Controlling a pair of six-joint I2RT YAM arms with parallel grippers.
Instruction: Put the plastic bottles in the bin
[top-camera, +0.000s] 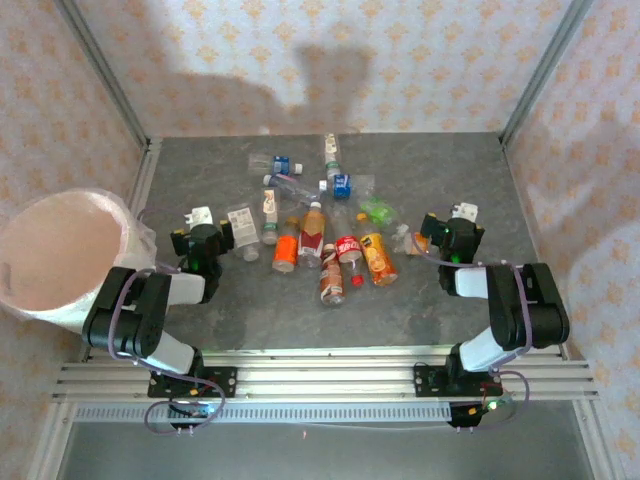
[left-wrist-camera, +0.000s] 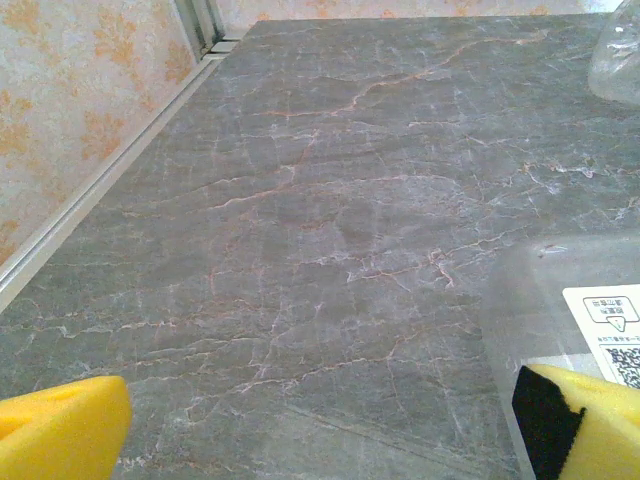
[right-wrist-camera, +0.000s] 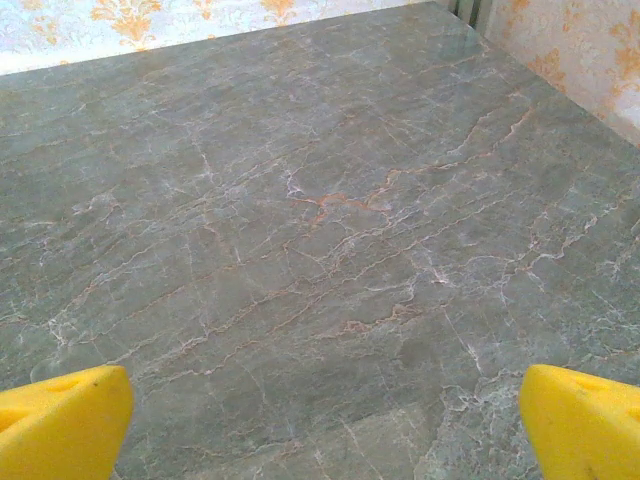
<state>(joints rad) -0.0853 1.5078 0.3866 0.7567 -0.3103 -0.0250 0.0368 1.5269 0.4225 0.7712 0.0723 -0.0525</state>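
Note:
Several plastic bottles lie scattered mid-table: a clear one with a white label (top-camera: 242, 228), an orange one (top-camera: 285, 250), a red cola one (top-camera: 349, 252), a yellow one (top-camera: 377, 257), a green one (top-camera: 378, 210) and a blue-labelled one (top-camera: 340, 185). The white bin (top-camera: 60, 250) stands off the table's left edge. My left gripper (top-camera: 205, 238) sits low near the clear bottle; in the left wrist view the left gripper (left-wrist-camera: 325, 440) is open over bare table, with that bottle (left-wrist-camera: 560, 310) by the right fingertip (left-wrist-camera: 590, 425). My right gripper (top-camera: 450, 235) (right-wrist-camera: 320, 430) is open over bare table.
A metal frame rail (top-camera: 145, 180) runs along the table's left edge beside the bin, and another rail (top-camera: 520, 190) along the right. Patterned walls enclose three sides. A second clear bottle (left-wrist-camera: 618, 60) shows far off in the left wrist view.

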